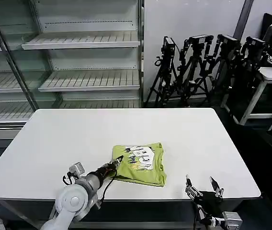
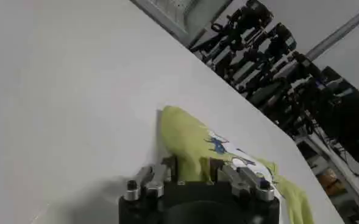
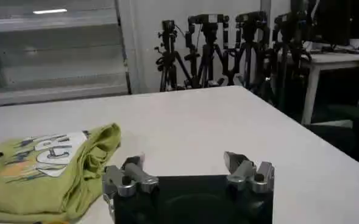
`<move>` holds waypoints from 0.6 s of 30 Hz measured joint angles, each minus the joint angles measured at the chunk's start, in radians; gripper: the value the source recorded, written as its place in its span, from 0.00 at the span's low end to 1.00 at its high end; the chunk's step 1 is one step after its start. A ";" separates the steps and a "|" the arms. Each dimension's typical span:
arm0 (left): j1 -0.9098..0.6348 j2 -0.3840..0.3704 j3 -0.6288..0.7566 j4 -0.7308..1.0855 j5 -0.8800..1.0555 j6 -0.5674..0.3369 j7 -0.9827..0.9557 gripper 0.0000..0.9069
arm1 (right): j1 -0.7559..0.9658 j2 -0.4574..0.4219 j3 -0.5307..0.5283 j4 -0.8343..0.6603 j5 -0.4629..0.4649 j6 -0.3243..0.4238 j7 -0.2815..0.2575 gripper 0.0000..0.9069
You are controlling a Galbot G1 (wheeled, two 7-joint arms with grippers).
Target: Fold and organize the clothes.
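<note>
Pinching the folded lime T-shirt's [image 1: 140, 163] left edge, the left gripper [image 1: 118, 161] reaches over the white table's [image 1: 69, 139] near side. The right gripper [image 1: 203, 188], fingers spread, hovers off the near edge, well apart.

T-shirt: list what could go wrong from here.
1. The left gripper is at the left edge of the folded T-shirt, with cloth between its fingers in the left wrist view. Pulling away before release could drag the fold open.
2. The T-shirt lies near the front edge of the table; a push toward the robot might slide it off.
3. The right gripper hangs open at that front edge, apart from the T-shirt, so it cannot steady the stack.
</note>
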 measured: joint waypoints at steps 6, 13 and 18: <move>0.006 -0.012 -0.009 0.001 -0.033 -0.010 -0.004 0.04 | 0.000 0.002 -0.002 -0.001 0.000 0.000 0.000 1.00; 0.023 -0.024 -0.050 -0.027 -0.081 -0.011 -0.013 0.04 | 0.007 0.004 -0.002 -0.007 0.004 0.000 0.000 1.00; 0.040 -0.003 -0.116 -0.063 -0.105 -0.006 -0.006 0.04 | 0.020 0.002 -0.005 -0.017 0.013 0.000 -0.001 1.00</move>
